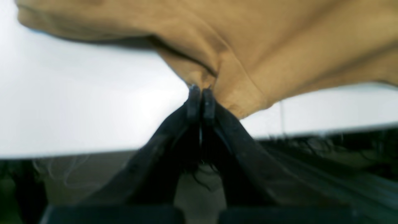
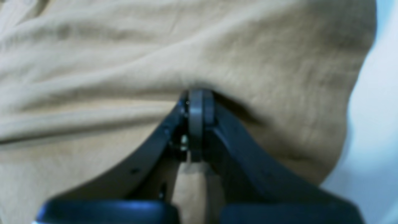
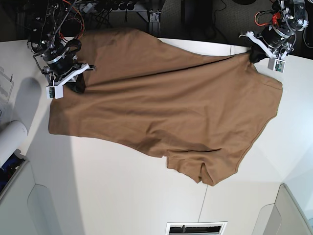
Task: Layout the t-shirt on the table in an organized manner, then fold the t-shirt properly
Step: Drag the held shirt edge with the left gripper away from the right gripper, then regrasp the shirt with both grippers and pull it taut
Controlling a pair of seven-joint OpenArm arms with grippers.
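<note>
T-shirt [image 3: 161,112]: soft tan cotton, wrinkled, spread wide across smooth matte white table [image 3: 122,196]. Left gripper [image 1: 201,91] pinches a bunched far-right edge; right gripper [image 2: 199,96] clamps a far-left fold.

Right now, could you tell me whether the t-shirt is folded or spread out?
Spread, not folded: the t-shirt lies open across the table, still wrinkled, one sleeve bunched at its lower edge.

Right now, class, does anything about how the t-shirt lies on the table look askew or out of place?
Yes. The t-shirt lies diagonally across the table, wrinkled, its far edge overhanging the back. One sleeve is crumpled near the front. Both the left gripper and right gripper pinch it.
</note>
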